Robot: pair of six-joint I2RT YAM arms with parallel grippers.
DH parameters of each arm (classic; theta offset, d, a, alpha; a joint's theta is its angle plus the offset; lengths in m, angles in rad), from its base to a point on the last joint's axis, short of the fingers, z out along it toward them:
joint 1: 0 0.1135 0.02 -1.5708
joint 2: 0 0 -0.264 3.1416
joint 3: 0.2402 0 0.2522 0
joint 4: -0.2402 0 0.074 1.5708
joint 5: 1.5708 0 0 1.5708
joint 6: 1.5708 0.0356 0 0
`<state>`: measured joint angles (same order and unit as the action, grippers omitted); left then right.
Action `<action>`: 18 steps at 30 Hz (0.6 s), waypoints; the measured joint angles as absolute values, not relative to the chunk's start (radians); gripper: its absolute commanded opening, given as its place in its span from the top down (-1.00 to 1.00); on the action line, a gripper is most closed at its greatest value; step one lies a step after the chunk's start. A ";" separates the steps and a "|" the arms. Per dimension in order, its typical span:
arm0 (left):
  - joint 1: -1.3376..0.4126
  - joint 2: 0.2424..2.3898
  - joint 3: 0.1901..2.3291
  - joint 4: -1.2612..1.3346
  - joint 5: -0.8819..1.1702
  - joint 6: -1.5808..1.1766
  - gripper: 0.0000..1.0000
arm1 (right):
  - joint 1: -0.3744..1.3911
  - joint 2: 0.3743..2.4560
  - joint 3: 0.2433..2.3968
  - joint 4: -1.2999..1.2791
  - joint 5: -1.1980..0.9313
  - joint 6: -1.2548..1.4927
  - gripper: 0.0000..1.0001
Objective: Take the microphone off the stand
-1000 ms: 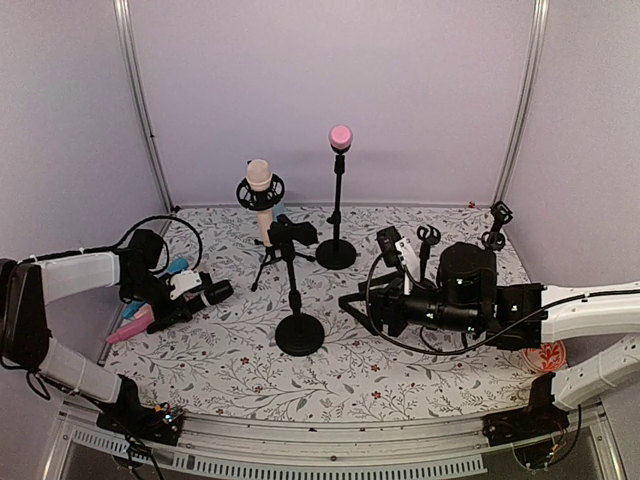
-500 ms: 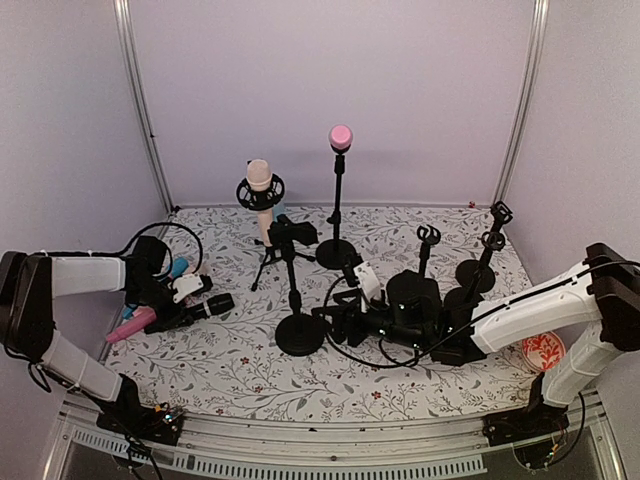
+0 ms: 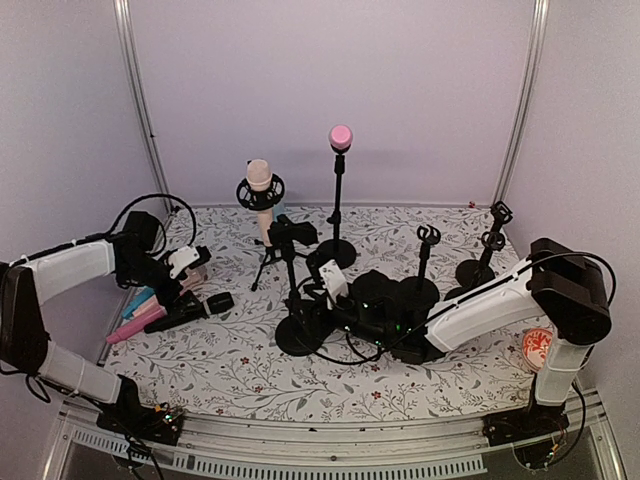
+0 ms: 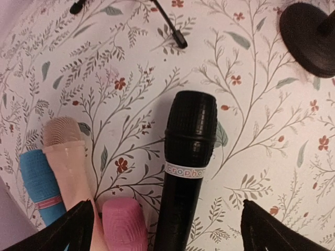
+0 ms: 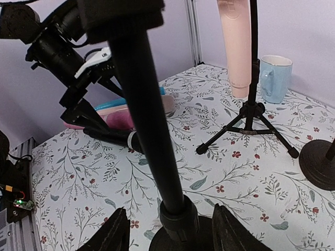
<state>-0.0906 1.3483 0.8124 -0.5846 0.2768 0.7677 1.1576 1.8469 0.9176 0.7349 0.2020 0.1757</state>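
Standing upper right in the right wrist view, the blue mug [image 5: 276,77] hides its inside. The black microphone [image 4: 188,151], tail cut off, lies on the counter [image 4: 272,136] under the left gripper [image 4: 167,232], jaws wide open. The right gripper [image 5: 175,232] has jaws open astride the stand pole [image 5: 149,120].

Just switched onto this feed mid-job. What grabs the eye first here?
The pink-headed microphone atop the tall black stand at the back centre stands out most. At the left, the left gripper hangs wide open over a black handheld microphone lying on the floral tablecloth beside pink and blue microphones. In the middle, the right gripper straddles the black pole of a round-based stand, jaws apart.
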 measured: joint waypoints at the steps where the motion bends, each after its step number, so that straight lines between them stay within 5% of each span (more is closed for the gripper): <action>1: -0.091 1.332 0.840 -0.606 0.296 0.764 -0.98 | 1.158 1.857 0.926 0.740 0.209 0.167 -0.02; 8: -0.098 1.260 0.970 -0.702 0.402 0.741 -0.98 | 1.158 1.924 0.976 0.752 0.255 0.124 0.33; 14: -0.104 1.235 1.028 -0.754 0.464 0.720 -0.96 | 1.160 1.942 0.992 0.756 0.275 0.094 0.99; 18: -0.105 1.212 1.032 -0.771 0.488 0.716 -0.98 | 1.164 1.942 0.992 0.757 0.281 0.084 1.00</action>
